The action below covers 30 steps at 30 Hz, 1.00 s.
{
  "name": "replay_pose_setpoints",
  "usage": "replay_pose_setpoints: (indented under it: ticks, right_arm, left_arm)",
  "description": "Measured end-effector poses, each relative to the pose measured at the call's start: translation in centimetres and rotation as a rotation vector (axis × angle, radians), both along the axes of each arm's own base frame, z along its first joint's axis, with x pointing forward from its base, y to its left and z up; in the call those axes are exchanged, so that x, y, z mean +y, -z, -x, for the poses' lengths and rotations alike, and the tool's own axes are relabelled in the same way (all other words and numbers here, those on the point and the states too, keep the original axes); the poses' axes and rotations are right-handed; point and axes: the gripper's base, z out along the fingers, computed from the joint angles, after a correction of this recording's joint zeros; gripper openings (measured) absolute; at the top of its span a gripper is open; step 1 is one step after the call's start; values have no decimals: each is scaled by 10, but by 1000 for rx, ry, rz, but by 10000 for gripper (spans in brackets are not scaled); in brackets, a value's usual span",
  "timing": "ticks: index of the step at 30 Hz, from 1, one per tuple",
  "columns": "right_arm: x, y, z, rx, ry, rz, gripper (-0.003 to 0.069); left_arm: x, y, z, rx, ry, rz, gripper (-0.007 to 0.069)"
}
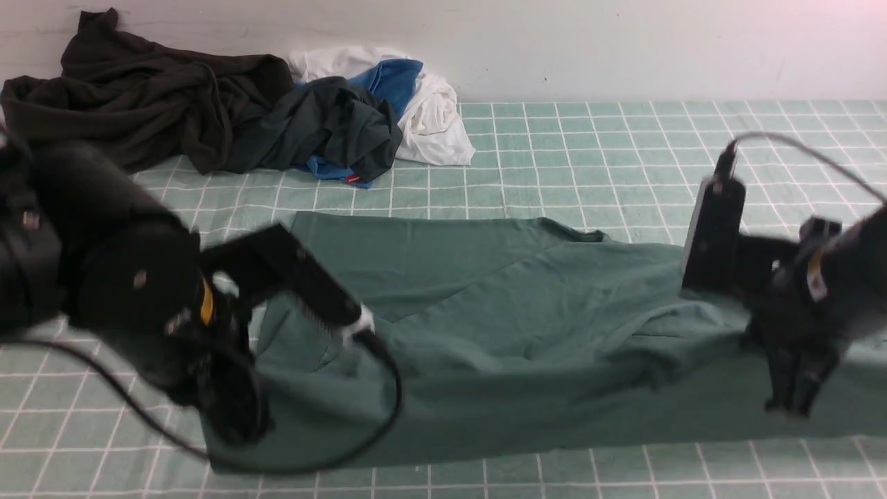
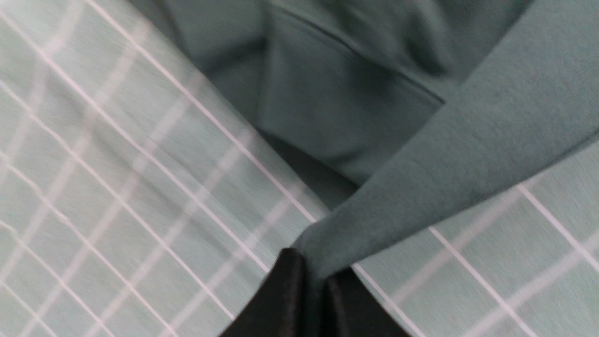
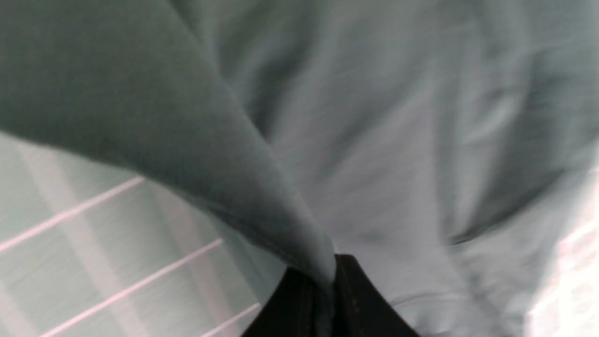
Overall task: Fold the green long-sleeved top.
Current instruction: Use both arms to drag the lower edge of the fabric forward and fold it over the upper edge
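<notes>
Green top (image 1: 485, 416), near edge pinched left and right in closed left gripper (image 2: 311, 290) and right gripper (image 3: 323, 295), presumably so the fold is kept taut.

dark garments (image 1: 152, 97), white cloth (image 1: 436, 118), grid-lined cloth (image 1: 540, 159)

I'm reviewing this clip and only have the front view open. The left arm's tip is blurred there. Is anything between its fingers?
Observer: Yes. In the left wrist view, the left gripper is shut on an edge of the green top.
Reviewer: And the right one?
Observer: The right wrist view shows the right gripper also shut on the green top, with the cloth running up out of its fingertips.
Reviewer: Does the cloth hang loose by the left fingers?
Observer: No, the left wrist view shows it gathered narrow at the fingertips and widening away from them.
</notes>
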Motion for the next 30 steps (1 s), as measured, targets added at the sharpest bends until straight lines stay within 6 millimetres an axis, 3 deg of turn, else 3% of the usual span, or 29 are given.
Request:
replay_pose_setpoints:
  ticks: [1, 3, 4, 5, 7, 8, 9, 14, 16, 17, 20, 23, 24, 27, 30]
  right_arm:
    - [-8, -10, -26, -25, 26, -46, 15]
    - [-12, -13, -48, -28, 34, -78, 15]
    - [-12, -10, -52, -18, 30, -82, 15]
    - [-15, -12, -72, -24, 36, -107, 15]
    - [-20, -2, -100, -8, 51, -128, 15]
    - [-21, 0, -105, -7, 56, -135, 15]
    - [-23, 7, -126, -13, 69, -146, 15]
    - [-24, 40, -171, -17, 123, -177, 20]
    - [-23, 54, -183, -24, 167, -205, 36]
    - [-23, 56, -184, -22, 171, -206, 36]
    - [-26, 73, -197, -51, 268, -259, 126]
    - [-31, 72, -201, -90, 372, -311, 233]
    - [-32, 70, -201, -95, 381, -317, 240]
    - [-32, 53, -199, -114, 500, -391, 347]
    - [-19, 44, -189, -43, 530, -444, 378]
  left_arm:
    - [5, -12, -31, -42, -28, 8, 18]
    - [7, -19, -62, -70, -36, 6, 20]
    - [9, -19, -66, -74, -42, 5, 20]
    - [10, -23, -89, -100, -52, 8, 20]
    - [12, -14, -128, -102, -73, 1, 20]
    - [13, -16, -133, -113, -79, 5, 20]
    - [13, -4, -159, -106, -96, 2, 20]
    - [16, 29, -220, -120, -139, 6, 21]
    - [16, 47, -236, -118, -150, 10, 30]
    - [16, 45, -237, -125, -151, 12, 32]
    - [15, 71, -254, -133, -174, 24, 92]
    - [15, 80, -261, -160, -193, 41, 185]
    - [15, 80, -261, -163, -195, 43, 194]
    - [15, 76, -264, -189, -266, 79, 341]
    - [16, 63, -263, -182, -326, 90, 421]
